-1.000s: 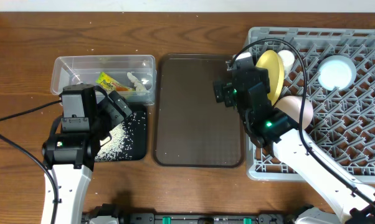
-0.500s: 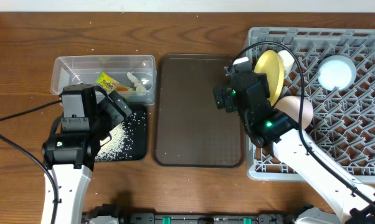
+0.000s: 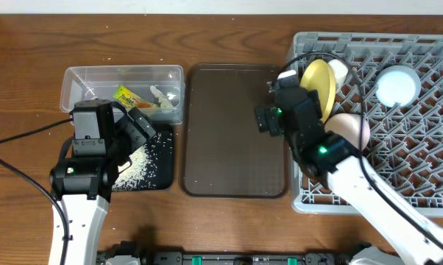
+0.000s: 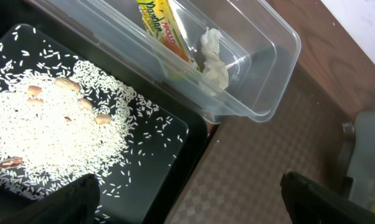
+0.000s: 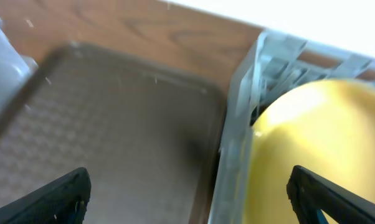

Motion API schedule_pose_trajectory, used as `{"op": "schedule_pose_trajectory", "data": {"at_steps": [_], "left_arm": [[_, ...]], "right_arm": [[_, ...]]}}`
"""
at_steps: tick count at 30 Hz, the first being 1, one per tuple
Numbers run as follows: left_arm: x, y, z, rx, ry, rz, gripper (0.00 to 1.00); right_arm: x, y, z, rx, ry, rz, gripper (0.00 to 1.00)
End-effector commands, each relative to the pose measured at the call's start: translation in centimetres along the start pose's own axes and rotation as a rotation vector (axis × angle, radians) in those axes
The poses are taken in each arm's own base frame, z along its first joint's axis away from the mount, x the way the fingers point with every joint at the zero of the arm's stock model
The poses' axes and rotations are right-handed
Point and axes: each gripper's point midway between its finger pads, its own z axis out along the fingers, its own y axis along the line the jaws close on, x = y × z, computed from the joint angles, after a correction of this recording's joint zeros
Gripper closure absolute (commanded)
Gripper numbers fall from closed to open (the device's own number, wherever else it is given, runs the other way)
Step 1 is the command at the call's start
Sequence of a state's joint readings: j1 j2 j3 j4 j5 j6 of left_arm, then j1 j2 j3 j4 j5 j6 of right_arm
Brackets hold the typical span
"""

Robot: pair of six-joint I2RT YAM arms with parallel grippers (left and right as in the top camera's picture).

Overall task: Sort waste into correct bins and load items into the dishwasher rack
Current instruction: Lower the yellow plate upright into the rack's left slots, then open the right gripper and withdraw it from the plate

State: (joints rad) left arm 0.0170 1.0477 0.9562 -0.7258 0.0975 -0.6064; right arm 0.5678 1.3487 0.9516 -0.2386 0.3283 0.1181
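Note:
The clear tub (image 3: 82, 81) holds the yellow-green wrapper (image 3: 127, 96) and the white tissue (image 3: 162, 96); both show in the left wrist view, wrapper (image 4: 162, 28) and tissue (image 4: 213, 59). The black tray (image 3: 162, 173) holds the rice crumbs (image 3: 137, 163). The grey rack (image 3: 413, 154) holds the upright yellow plate (image 3: 319, 85), pink bowl (image 3: 350, 129), white cup (image 3: 340, 69) and light blue bowl (image 3: 397, 85). Chopsticks are out of view. My left gripper (image 3: 137, 129) is open and empty over the black tray's right edge (image 4: 190, 199). My right gripper (image 3: 269, 112) is open and empty, straddling the rack's left wall (image 5: 194, 193) beside the plate (image 5: 324, 137).
The dark brown serving tray (image 3: 232, 132) lies between the black tray and the rack, with nothing on it. It shows in the left wrist view (image 4: 256, 168) and the right wrist view (image 5: 113, 124). A few nuts lie among the rice (image 4: 50, 124).
My right gripper has drifted slightly toward the table's front along the rack's left wall. The left arm has not moved.

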Motion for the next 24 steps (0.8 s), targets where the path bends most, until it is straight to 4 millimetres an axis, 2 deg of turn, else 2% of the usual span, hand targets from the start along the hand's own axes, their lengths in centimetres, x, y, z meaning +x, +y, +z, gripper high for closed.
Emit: {"op": "schedule_pose_trajectory", "data": {"at_steps": [1, 8, 13, 17, 24], "left_arm": [[-0.5, -0.1, -0.2, -0.002, -0.015, -0.004, 0.05], [-0.5, -0.1, -0.2, -0.002, -0.015, -0.004, 0.05], [-0.5, -0.1, -0.2, -0.002, -0.016, -0.004, 0.05], [-0.5, -0.1, -0.2, -0.002, -0.016, -0.004, 0.05], [-0.5, -0.1, -0.2, -0.002, -0.016, -0.004, 0.05]], "right_arm": [[-3.0, -0.8, -3.4, -0.011, -0.114, 0.036, 0.01], [-7.4, -3.4, -10.6, -0.003, -0.321, 0.095, 0.01], [-9.0, -5.2, -15.6, -0.002, -0.446, 0.135, 0.01], [-8.5, -7.4, -18.9, 0.031, -0.488, 0.156, 0.01], [-5.4, -11.7, -25.0, 0.072, -0.626, 0.348, 0.01]]}}
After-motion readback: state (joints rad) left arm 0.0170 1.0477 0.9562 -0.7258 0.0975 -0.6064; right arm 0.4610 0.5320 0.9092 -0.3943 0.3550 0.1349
